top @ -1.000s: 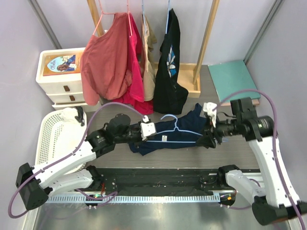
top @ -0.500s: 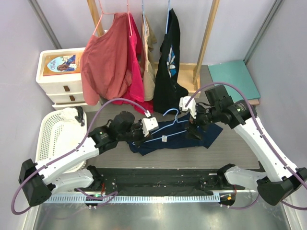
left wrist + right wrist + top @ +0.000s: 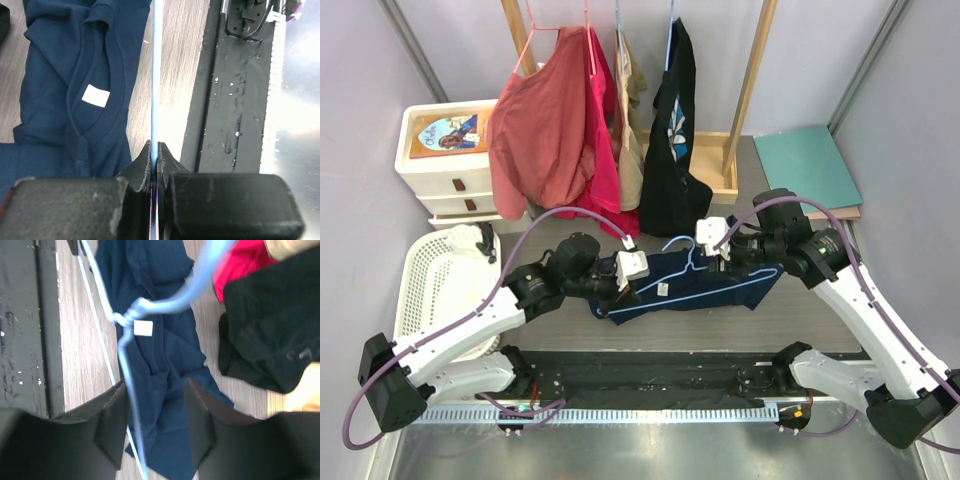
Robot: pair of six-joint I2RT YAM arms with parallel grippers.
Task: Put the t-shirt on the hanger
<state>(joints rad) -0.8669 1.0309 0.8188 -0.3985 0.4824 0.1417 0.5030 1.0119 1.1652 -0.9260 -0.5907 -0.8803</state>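
Observation:
The navy t-shirt [image 3: 715, 285] lies crumpled on the table, its white tag [image 3: 95, 95] showing inside the neck. The light-blue wire hanger [image 3: 685, 268] lies over it with the hook toward the rack. My left gripper [image 3: 638, 272] is shut on the hanger's bottom wire [image 3: 156, 75], which runs straight out from the jaws [image 3: 154, 152]. My right gripper [image 3: 717, 243] is open above the shirt [image 3: 165, 355], near the hanger's twisted neck [image 3: 122, 319]. One hanger arm [image 3: 131, 405] runs between the jaws, close beside the left finger.
A rack behind holds red and pink shirts [image 3: 545, 130] and a black graphic shirt [image 3: 675, 150] on a blue hanger. White drawers [image 3: 445, 165] and a white basket [image 3: 420, 290] stand left. A teal board [image 3: 810, 165] lies at the back right. A black rail [image 3: 650, 370] runs along the near edge.
My right gripper has moved left from the shirt's right end to the hanger's neck. The shirt's right side has dropped back onto the table. The left gripper still holds the hanger.

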